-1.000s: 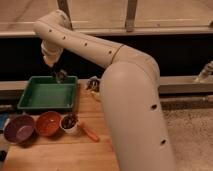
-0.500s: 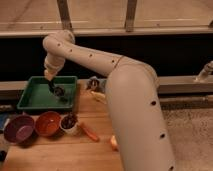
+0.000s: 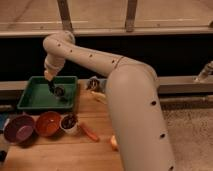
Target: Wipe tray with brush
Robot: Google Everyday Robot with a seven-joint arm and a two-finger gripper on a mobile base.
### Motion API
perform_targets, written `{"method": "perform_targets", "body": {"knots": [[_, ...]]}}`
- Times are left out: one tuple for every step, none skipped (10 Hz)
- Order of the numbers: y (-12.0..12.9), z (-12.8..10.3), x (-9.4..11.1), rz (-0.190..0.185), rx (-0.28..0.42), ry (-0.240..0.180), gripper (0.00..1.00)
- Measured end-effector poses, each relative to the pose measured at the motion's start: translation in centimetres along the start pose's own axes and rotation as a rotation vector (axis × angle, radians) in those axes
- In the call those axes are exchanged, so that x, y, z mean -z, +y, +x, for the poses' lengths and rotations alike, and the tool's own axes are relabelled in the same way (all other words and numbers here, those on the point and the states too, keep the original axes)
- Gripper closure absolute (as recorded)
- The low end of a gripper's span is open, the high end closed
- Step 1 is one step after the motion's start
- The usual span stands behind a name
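One pincer (image 3: 55, 90) shut on brush (image 3: 58, 92), over tray (image 3: 35, 100) w/ rim

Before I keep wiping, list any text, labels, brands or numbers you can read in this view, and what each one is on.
None: no readable text on the green tray, purple bowl, orange bowl or the arm.
The gripper, shut on the brush over the tray, shows no markings either.
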Motion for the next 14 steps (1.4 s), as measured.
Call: {"method": "perform_targets", "body": {"knots": [[0.0, 0.0, 0.0, 0.000, 0.000, -0.001, 1.00], [0.0, 0.0, 0.1, 0.001, 0.000, -0.001, 1.00], [0.0, 0.0, 0.0, 0.000, 0.000, 0.000, 1.00], [0.0, 0.0, 0.1, 0.001, 0.000, 0.000, 1.00], [-0.1, 0.2, 0.1, 0.007, 0.002, 0.009, 1.00], [-0.2, 0.4, 0.2, 0.011, 0.002, 0.015, 1.00], [-0.4, 0.6, 0.3, 0.015, 0.009, 0.025, 1.00], [-0.7, 0.2, 0.1, 0.018, 0.025, 0.035, 1.00], [-1.0, -0.5, -0.2, 0.018, 0.040, 0.042, 1.00], [-1.1, -1.5, -0.7, 0.014, 0.057, 0.047, 1.00], [-1.3, -2.7, -1.4, 0.005, 0.081, 0.050, 1.00], [-1.6, -3.6, -2.0, -0.004, 0.096, 0.053, 1.00], [-1.9, -4.4, -2.9, -0.017, 0.112, 0.055, 1.00], [-2.1, -5.4, -4.0, -0.035, 0.133, 0.057, 1.00]]}}
